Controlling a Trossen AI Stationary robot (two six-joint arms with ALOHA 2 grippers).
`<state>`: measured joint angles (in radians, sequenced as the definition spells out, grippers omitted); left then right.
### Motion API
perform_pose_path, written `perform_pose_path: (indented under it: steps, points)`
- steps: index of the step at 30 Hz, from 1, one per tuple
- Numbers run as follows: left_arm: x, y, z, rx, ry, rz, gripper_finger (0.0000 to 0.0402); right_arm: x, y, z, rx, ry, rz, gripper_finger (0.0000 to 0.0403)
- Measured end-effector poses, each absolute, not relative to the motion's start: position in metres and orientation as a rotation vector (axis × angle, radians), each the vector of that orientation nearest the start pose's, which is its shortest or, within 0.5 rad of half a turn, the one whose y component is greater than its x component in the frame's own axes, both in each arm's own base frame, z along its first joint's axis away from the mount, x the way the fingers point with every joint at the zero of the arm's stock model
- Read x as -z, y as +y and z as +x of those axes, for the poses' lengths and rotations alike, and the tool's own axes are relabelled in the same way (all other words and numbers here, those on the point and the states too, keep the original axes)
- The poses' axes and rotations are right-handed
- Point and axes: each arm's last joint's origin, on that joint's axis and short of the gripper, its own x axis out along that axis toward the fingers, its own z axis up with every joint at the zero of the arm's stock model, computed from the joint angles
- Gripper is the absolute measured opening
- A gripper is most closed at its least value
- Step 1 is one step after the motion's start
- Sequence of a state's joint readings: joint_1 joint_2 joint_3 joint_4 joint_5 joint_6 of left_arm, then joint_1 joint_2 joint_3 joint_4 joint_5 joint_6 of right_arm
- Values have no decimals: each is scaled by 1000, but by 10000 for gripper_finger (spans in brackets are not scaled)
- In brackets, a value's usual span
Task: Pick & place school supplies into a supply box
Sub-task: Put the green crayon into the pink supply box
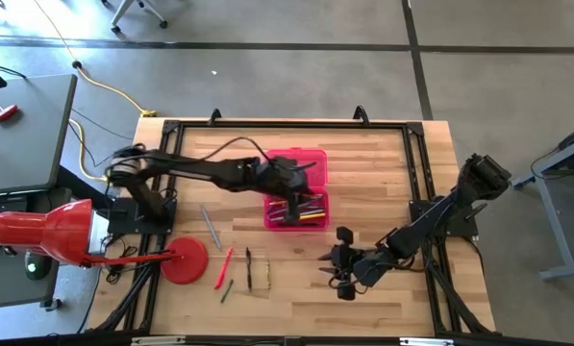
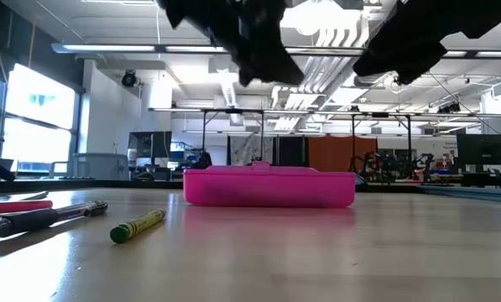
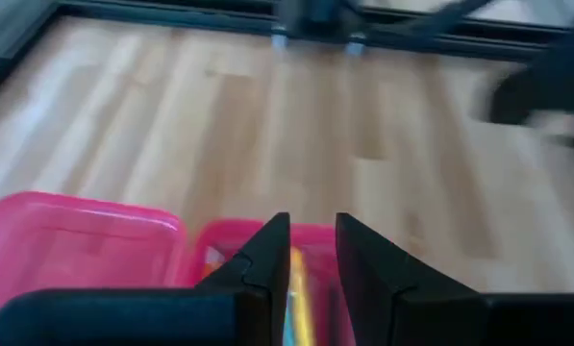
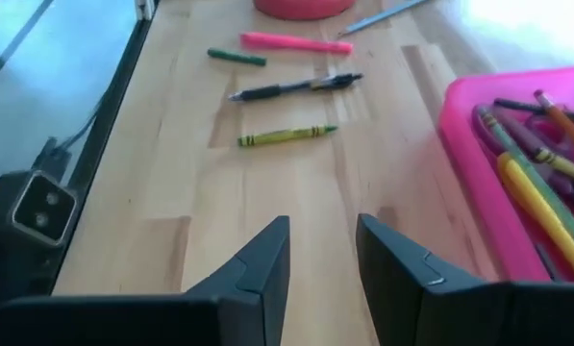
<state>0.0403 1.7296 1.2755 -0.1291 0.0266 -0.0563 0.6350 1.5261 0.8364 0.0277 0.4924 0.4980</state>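
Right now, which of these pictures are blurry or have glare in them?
Left wrist view: soft throughout, the pink supply box and far frame smeared. Low view: bright windows and ceiling lights, arms overhead only dark silhouettes, yellow-green crayon sharp. Right wrist view: glare washes out the far corner. High view: evenly lit.

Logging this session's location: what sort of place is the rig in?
Probably an open-plan robotics lab or workshop: exposed ceiling ducts, concrete floor, and rows of monitors and equipment benches behind the wooden table.

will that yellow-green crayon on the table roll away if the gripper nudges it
Probably: the yellow-green paper-wrapped crayon is a round stick lying flat on the smooth wooden table, so a sideways nudge could roll it. It looks stiff and light. The open right gripper hovers short of it.
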Motion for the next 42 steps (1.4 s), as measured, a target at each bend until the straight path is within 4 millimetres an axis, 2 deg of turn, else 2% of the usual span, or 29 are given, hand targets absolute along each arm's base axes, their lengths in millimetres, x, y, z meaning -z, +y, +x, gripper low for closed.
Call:
perform_pose_path:
  steps: [5,8,12,18,22,24,28,32,37,42]
  points:
    - [-290,6,362,35,599,-70,117,-198,173,261,5,555,109,101]
    - [-299,0,345,35,669,-79,117,-192,175,266,-51,565,59,101]
    - [-308,-13,322,45,755,-128,117,-178,176,275,-107,563,-119,101]
    - [-319,-34,296,23,829,-120,117,-164,171,307,-188,392,-201,101]
    - [-330,-38,276,-62,832,-121,117,-160,162,329,-311,212,-207,101]
    - [-336,-39,268,-112,812,-94,117,-155,156,337,-342,184,-191,101]
    - [-344,-36,252,-216,805,-96,117,-140,145,355,-317,256,-157,101]
    - [-340,-36,238,-273,888,-134,117,-134,148,377,-365,318,-222,101]
    - [-338,-36,235,-331,912,-140,117,-137,162,404,-506,438,-405,100]
    - [-340,-36,236,-324,890,-146,117,-142,165,424,-598,565,-524,100]
